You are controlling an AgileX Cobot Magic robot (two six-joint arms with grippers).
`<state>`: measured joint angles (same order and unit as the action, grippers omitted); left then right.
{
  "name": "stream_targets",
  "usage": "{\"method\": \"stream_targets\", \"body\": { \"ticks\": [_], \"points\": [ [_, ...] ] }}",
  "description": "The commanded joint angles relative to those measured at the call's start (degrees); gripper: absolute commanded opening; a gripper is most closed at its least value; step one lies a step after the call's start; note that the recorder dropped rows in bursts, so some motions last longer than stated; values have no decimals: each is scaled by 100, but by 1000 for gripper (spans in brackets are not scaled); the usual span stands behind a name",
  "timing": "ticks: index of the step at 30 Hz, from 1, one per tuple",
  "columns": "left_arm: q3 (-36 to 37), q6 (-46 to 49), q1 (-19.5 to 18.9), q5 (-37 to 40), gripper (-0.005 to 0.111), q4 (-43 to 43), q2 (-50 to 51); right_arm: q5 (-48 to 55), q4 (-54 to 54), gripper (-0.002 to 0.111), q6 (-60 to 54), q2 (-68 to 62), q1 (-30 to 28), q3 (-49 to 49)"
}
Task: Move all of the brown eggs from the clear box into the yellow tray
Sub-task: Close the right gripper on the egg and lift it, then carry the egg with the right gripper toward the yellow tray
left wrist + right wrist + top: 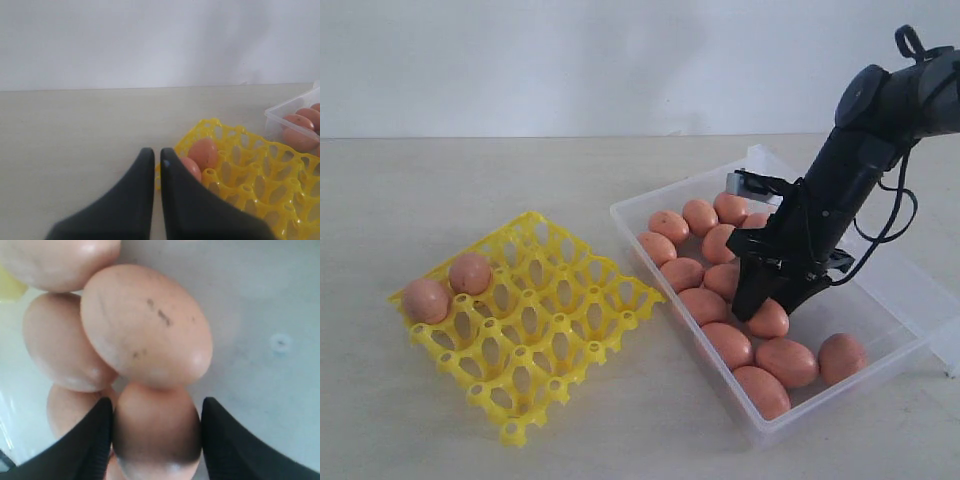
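Exterior view: right gripper (767,308) is down inside the clear box (910,290), at the middle of the egg cluster, its fingers set either side of one brown egg (768,320). The brown eggs (785,360) lie loose along the box's left wall and near corner, touching one another, so the arm comes in steeply from above, probably to avoid pushing neighbours. The box's right side is bare floor. The yellow tray (550,320) sits on the tabletop (470,180) just beside the box's left wall; two eggs (470,272) occupy cups at its far left corner and the other cups are free, so most of the job is undone. The way from box to tray is open; only the box rim needs clearing. Left wrist view: left gripper (156,152) hangs over the tabletop at the tray's corner, near the two seated eggs (204,152). Its fingers are pressed almost together with nothing between them, parked out of the right arm's way. A box corner (280,117) shows beyond the tray. Right wrist view: the two dark fingers (90,440) sit against both flanks of the chosen egg (156,435) with no gap visible, so I read this as a grasp across its narrow width, not yet lifted. A speckled egg (145,325) touches its far end and more crowd one side; the other side is bare box floor (260,315). Judgement: lift straight up, since a tilt could roll the neighbours.
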<state>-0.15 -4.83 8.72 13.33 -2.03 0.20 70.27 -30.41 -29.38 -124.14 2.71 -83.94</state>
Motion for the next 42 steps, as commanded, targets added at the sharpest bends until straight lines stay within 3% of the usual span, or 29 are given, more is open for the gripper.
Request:
{"method": "stream_targets", "body": {
  "ticks": [1, 4, 6, 8, 12, 17, 22, 25, 32, 42],
  "points": [
    [15, -10, -12, -40, 4, 6, -20, -31, 179, 0, 260, 632, -45, -2],
    [15, -10, -12, -40, 4, 6, -20, -31, 227, 0, 575, 1111, -20, -2],
    [15, -10, -12, -40, 4, 6, -20, -597, 227, 0, 732, 1684, 178, 111],
    [15, -10, -12, -40, 4, 6, -20, -1979, 227, 0, 765, 2248, 580, 601],
    [15, -10, -12, -40, 4, 6, -20, -6322, 227, 0, 609, 3338, 1906, 2425],
    [15, -10, -12, -40, 4, 6, -20, -8292, 216, 0, 711, 3464, 2987, 3255],
    [15, -10, -12, -40, 4, 6, -20, -9751, 335, 0, 1492, 3101, 3601, 3352],
    [15, -10, -12, -40, 4, 6, -20, -10864, 1183, 0, 2210, 2762, 3730, 3336],
    [15, -10, -12, -40, 4, 6, -20, -11352, 4048, 0, 4416, 2098, 3730, 2750],
    [15, -10, -12, -40, 4, 6, -20, -11461, 4140, 0, 4527, 2071, 3730, 2302]
  ]
}}
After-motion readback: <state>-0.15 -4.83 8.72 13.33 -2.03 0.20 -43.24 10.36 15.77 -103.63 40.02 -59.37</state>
